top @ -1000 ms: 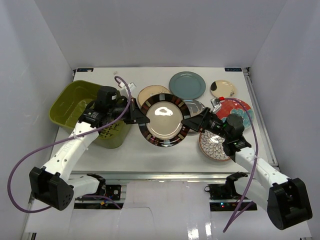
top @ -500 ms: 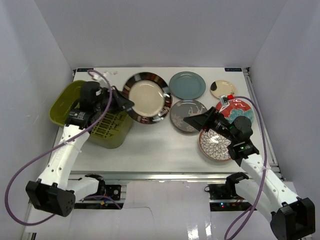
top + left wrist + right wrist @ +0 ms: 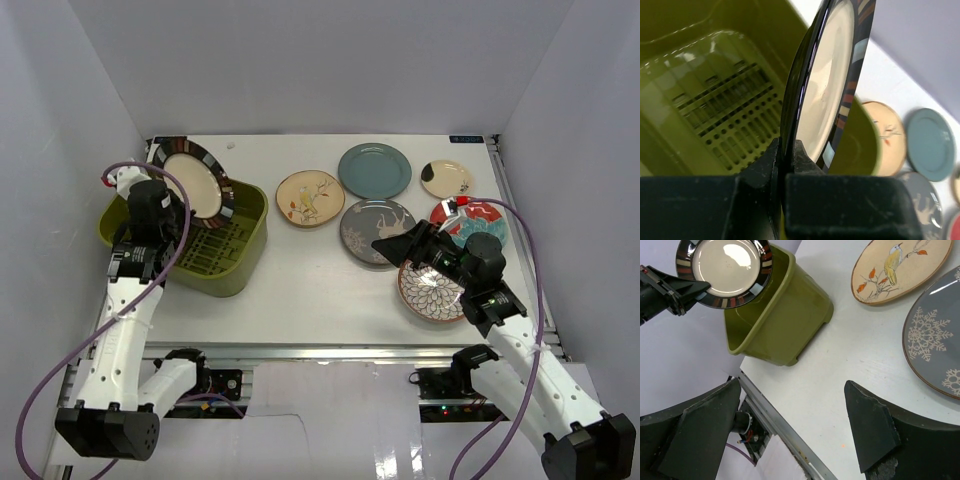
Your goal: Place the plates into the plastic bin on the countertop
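Left gripper pinches the rim of one black-rimmed tan ceramic plate, tilted above the single olive-green plastic bin at far left. Six more plates lie flat on the white countertop to the right. The right gripper hangs wide open over them.

A robotics lab test cell: plain white panels close off the left, right and far sides of a metal-edged white countertop, and a left arm and right arm trailing purple cables stand bolted at its near edge.

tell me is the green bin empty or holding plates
Empty: the bin shows a bare ribbed floor; the left gripper holds the black-rimmed plate above it.
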Controlling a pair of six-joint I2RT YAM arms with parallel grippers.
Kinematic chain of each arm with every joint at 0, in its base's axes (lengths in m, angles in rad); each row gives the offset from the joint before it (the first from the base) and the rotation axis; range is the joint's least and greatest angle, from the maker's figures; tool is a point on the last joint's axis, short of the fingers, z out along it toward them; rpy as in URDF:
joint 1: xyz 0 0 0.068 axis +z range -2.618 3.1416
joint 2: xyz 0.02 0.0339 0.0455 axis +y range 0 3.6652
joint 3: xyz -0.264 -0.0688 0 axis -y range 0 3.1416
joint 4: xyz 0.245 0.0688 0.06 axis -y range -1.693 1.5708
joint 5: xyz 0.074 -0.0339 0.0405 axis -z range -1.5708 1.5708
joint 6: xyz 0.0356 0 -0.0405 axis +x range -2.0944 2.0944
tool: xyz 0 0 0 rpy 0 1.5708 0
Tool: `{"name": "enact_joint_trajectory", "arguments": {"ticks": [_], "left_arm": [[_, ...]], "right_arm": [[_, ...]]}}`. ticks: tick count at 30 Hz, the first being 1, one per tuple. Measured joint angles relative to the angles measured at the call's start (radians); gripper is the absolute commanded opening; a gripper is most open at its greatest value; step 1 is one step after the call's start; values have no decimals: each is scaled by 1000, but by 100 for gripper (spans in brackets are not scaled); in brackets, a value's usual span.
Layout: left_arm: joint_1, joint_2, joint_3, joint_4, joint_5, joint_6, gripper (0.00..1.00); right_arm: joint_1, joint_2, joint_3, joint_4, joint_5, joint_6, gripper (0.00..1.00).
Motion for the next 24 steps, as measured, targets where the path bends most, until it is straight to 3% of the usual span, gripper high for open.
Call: {"name": "enact_joint_trajectory", "arguments": {"ticks": [10, 17, 18, 19, 22, 23, 24], "left_arm": [[38, 15, -146, -45, -71, 12, 0], [157, 156, -176, -25, 40, -22, 0], [171, 177, -176, -20, 55, -24, 4], [184, 192, -176, -8, 73, -36, 26], [201, 212, -176, 42, 95, -26, 57], [203, 218, -176, 55, 94, -24, 73], [206, 224, -176, 61, 96, -14, 80]], "right_arm": [[0, 5, -1, -41, 5, -32, 91], [0, 5, -4, -61, 18, -50, 91], [0, 4, -4, -64, 23, -54, 91], [0, 3, -4, -68, 26, -58, 91], [0, -2, -4, -86, 37, -69, 91], [0, -2, -5, -89, 42, -71, 91], [0, -2, -6, -91, 46, -71, 91]]}}
